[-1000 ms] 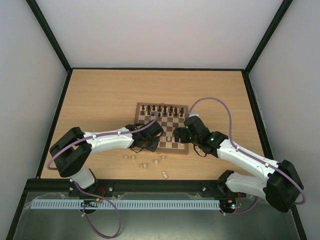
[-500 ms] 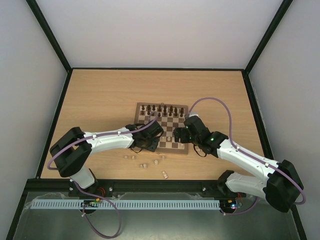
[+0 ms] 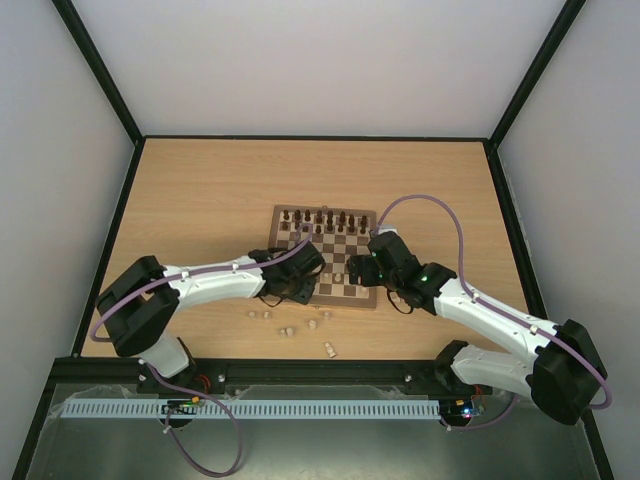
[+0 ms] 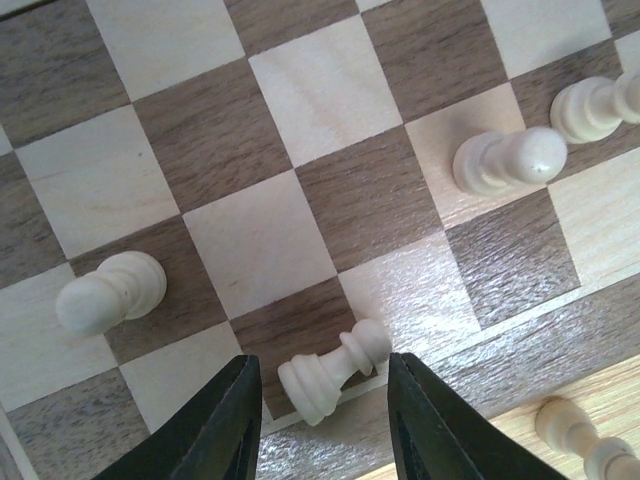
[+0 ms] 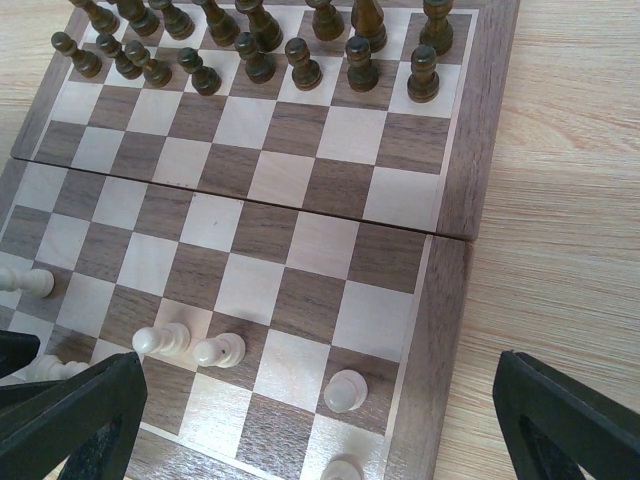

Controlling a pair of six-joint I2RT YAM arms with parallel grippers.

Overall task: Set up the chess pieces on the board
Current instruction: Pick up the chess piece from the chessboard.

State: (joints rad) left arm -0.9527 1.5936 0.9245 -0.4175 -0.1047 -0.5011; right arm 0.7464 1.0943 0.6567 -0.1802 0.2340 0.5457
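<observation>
The board (image 3: 345,245) lies mid-table, with dark chess pieces (image 3: 322,218) standing along its far rows (image 5: 260,50). My left gripper (image 3: 303,283) hangs over the near left edge of the board. In the left wrist view its fingers (image 4: 225,430) stand open on either side of a pale pawn (image 4: 330,375) that lies on its side, touching neither finger. Other pale pieces (image 4: 505,160) and a pawn (image 4: 110,292) stand close by. My right gripper (image 5: 330,420) is wide open above the board's near right corner, over a pale pawn (image 5: 343,390), holding nothing.
Several loose pale pieces (image 3: 290,325) lie on the wooden table in front of the board, one (image 3: 328,348) closest to the near edge. Another pale piece (image 4: 585,445) lies just off the board's frame. Black rails border the table.
The left wrist has shifted slightly and its jaws have widened around the lying pawn. The right arm has not moved.
</observation>
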